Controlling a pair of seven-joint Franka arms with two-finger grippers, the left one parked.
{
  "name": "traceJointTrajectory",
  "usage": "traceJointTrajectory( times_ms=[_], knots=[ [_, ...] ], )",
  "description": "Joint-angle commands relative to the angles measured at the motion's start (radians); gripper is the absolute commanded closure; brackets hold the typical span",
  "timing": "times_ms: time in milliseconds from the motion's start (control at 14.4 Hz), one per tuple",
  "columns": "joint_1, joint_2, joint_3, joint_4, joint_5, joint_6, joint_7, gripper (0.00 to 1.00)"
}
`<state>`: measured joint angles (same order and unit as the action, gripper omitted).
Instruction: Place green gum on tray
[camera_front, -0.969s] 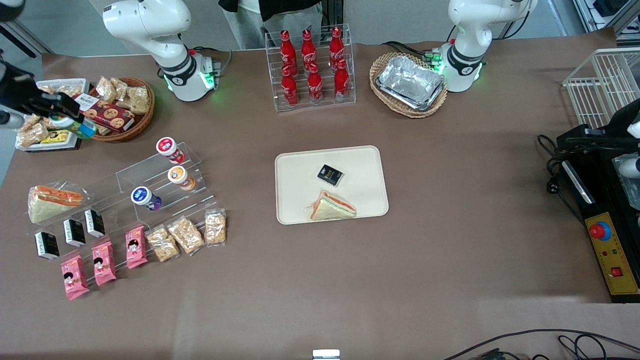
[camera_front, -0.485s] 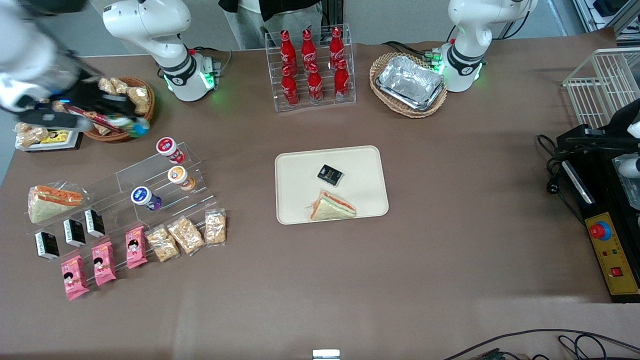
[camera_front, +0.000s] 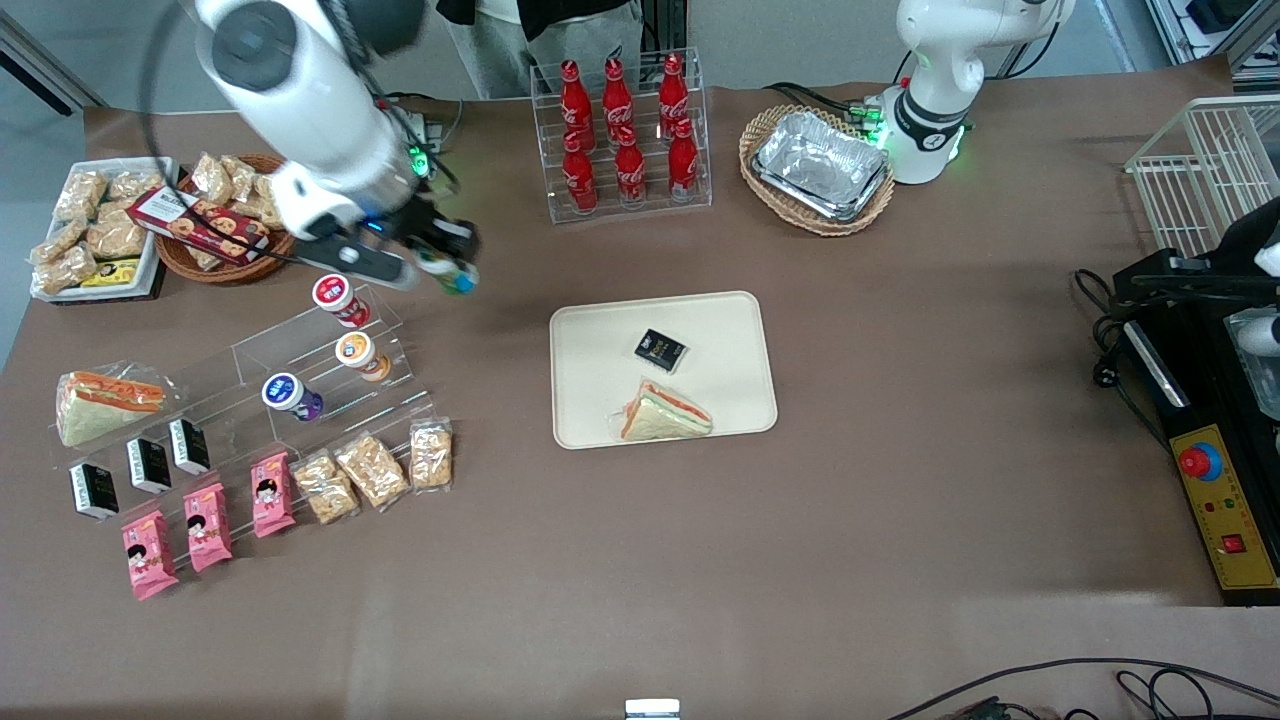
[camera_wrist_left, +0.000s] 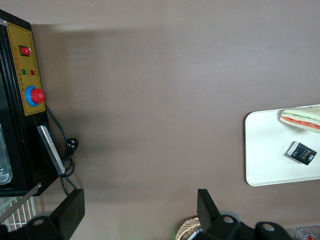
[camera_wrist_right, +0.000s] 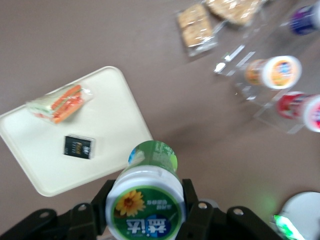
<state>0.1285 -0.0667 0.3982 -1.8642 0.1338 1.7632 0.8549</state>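
My right gripper (camera_front: 442, 266) is shut on the green gum (camera_front: 452, 275), a small bottle with a green-rimmed white lid and green-blue label. It hangs above the brown table between the acrylic gum rack (camera_front: 330, 350) and the cream tray (camera_front: 740, 330), farther from the front camera than the tray. In the right wrist view the gum (camera_wrist_right: 146, 204) sits between the black fingers (camera_wrist_right: 189, 197), with the tray (camera_wrist_right: 120, 115) under and ahead of it. The tray holds a sandwich (camera_front: 664, 412) and a small black packet (camera_front: 660, 349).
Red-lidded (camera_front: 335, 296), orange-lidded (camera_front: 357, 353) and purple (camera_front: 288, 394) gum bottles lie on the rack. Snack packs (camera_front: 370, 470), black boxes and a sandwich (camera_front: 100, 403) lie nearer the camera. A cola bottle rack (camera_front: 625, 130), a cookie basket (camera_front: 235, 215) and a foil tray basket (camera_front: 820, 165) stand near the arm bases.
My right gripper has carried the green gum from the table's edge by the snack dish, past the cookie basket, toward the tray. Nothing else moved.
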Motion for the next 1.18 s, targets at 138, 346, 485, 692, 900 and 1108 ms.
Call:
traceJointTrajectory(
  times_ms=[138, 346, 485, 692, 900, 1108],
  knots=[
    [0.066, 0.203, 0.040, -0.108, -0.017, 0.358, 0.092, 1.00],
    [0.114, 0.309, 0.040, -0.141, -0.109, 0.482, 0.162, 1.00],
    [0.132, 0.366, 0.040, -0.141, -0.161, 0.521, 0.188, 1.00],
    [0.149, 0.425, 0.040, -0.156, -0.181, 0.568, 0.188, 1.00],
    [0.158, 0.444, 0.040, -0.223, -0.183, 0.671, 0.188, 1.00],
    [0.177, 0.478, 0.040, -0.234, -0.183, 0.706, 0.190, 1.00]
  ],
)
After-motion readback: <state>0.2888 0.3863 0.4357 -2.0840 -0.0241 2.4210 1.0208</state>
